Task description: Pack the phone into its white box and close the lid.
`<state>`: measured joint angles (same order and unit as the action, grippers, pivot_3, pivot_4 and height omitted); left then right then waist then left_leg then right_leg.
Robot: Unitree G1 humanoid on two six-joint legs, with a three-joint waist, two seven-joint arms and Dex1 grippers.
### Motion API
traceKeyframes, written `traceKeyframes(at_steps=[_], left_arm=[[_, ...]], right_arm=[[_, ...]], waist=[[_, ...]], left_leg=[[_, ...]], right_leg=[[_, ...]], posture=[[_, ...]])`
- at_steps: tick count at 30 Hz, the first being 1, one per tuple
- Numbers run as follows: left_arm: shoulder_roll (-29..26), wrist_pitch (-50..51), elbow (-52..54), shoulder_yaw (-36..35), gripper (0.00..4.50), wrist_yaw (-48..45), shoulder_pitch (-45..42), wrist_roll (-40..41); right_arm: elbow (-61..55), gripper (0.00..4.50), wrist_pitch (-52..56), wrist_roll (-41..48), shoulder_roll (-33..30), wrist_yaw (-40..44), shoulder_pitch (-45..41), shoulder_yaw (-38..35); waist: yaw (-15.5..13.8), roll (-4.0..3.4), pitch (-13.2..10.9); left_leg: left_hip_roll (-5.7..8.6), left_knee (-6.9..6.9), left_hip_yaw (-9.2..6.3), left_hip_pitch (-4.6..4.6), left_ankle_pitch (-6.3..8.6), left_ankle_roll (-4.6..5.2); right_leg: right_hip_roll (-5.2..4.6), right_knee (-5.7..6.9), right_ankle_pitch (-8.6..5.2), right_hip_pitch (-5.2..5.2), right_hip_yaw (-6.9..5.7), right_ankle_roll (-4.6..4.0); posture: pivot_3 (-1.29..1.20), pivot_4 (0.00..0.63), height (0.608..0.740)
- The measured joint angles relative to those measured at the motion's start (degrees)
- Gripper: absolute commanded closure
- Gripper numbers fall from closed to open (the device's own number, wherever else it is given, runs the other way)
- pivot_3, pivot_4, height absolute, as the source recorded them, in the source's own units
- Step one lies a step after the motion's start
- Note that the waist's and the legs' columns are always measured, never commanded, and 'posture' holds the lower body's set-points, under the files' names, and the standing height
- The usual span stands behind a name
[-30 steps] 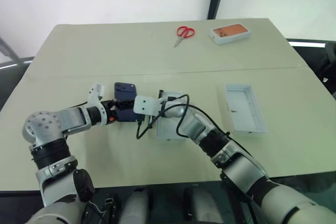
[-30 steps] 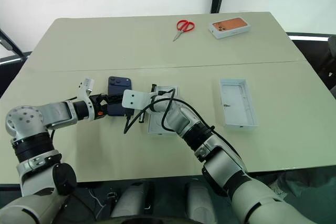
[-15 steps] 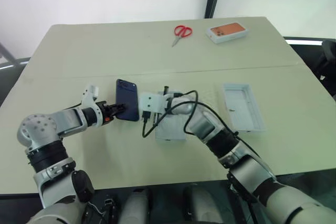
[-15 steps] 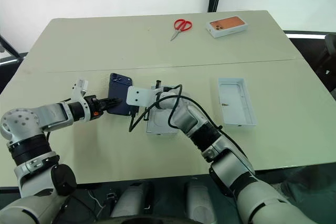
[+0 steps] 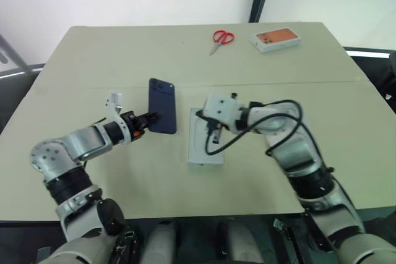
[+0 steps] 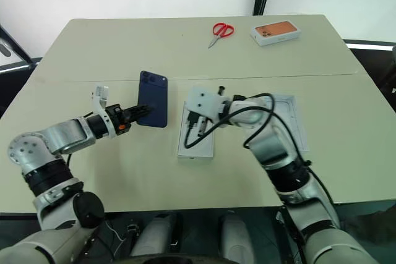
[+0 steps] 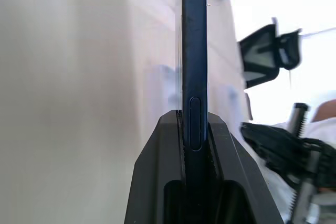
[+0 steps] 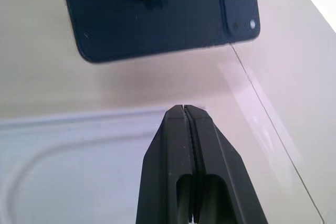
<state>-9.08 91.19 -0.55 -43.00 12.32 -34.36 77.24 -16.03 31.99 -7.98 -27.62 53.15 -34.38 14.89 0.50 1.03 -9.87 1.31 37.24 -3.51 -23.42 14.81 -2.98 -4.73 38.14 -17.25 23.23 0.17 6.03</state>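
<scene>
The dark navy phone (image 5: 162,98) hangs above the table left of centre, back facing up, with its camera bump at the far corner. My left gripper (image 5: 148,117) is shut on its left edge; in the left wrist view the two fingers (image 7: 215,145) clamp the slim edge (image 7: 194,51). The white box (image 5: 204,148) lies just right of the phone, and its inside shows an oval recess. My right gripper (image 8: 185,109) hovers over that box, shut on nothing. The lid (image 6: 297,129) lies open side up further right, partly behind my right arm.
Red scissors (image 5: 221,37) and a white box with an orange phone picture (image 5: 276,38) lie at the far edge of the beige table (image 5: 93,60). A seam crosses the table behind the phone.
My left gripper has shut on the phone and raised it off the table, a little to the right. My right gripper has drawn away from the phone to above the white box.
</scene>
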Motion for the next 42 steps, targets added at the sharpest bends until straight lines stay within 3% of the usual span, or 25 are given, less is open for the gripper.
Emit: traceKeyframes(at_steps=[3, 6, 9, 13, 21, 42], left_arm=[[4.5, -6.5, 4.5, 10.4, 4.49, 12.0, 5.2, 15.2], [3.5, -14.6, 6.6, 22.1, 4.49, 22.0, 9.5, 26.8], [0.9, -21.6, 9.1, 29.3, 4.49, 27.3, 11.5, 32.6], [-1.7, -26.6, 10.3, 33.5, 4.49, 28.2, 12.8, 33.8], [-5.8, -30.9, 10.3, 35.1, 4.49, 27.7, 13.4, 34.1], [-8.3, -33.0, 10.3, 42.2, 4.49, 27.9, 13.9, 34.2]], right_arm=[[-2.2, 4.5, -0.3, 3.2, -7.4, 2.6, 4.6, -5.2], [-3.6, 4.5, -0.4, 6.1, -10.5, 3.7, 8.3, -8.1], [-4.0, 4.5, -0.4, 8.7, -12.6, 4.3, 12.4, -10.4], [-4.0, 4.5, -0.4, 10.9, -13.6, 3.9, 14.3, -11.7], [-3.9, 4.5, -1.0, 12.2, -13.9, 2.2, 15.2, -11.7], [-4.4, 4.5, -1.2, 16.8, -15.3, 2.0, 16.4, -11.7]], waist=[[-0.8, 0.05, 0.0], [-0.3, 0.05, 0.0], [0.2, 0.0, 0.0], [0.2, 0.0, 0.0], [-0.2, 0.0, 0.0], [-0.1, 0.0, 0.0]], left_leg=[[0.0, 0.03, 0.06, -0.01, 0.1, 0.15], [-0.07, 0.01, 0.15, 0.05, 0.11, 0.16], [-0.11, 0.0, 0.14, 0.13, 0.16, 0.27], [-0.07, 0.01, 0.17, 0.12, 0.14, 0.26], [-0.04, 0.08, 0.15, 0.08, 0.08, 0.19], [-0.05, 0.08, 0.15, 0.09, 0.09, 0.2]], right_leg=[[-0.18, -0.14, 0.0, -0.06, 0.09, 0.01], [-0.11, -0.02, 0.0, 0.01, 0.2, 0.0], [0.06, 0.05, 0.03, -0.03, 0.26, -0.06], [0.18, 0.02, 0.03, -0.04, 0.26, -0.07], [0.16, -0.04, 0.02, -0.09, 0.24, -0.07], [0.16, -0.04, 0.02, -0.11, 0.24, -0.06]], posture=[[0.0, 0.15, 0.74], [0.0, 0.15, 0.74], [0.0, 0.15, 0.74], [0.0, 0.15, 0.74], [0.0, 0.15, 0.74], [0.0, 0.15, 0.74]])
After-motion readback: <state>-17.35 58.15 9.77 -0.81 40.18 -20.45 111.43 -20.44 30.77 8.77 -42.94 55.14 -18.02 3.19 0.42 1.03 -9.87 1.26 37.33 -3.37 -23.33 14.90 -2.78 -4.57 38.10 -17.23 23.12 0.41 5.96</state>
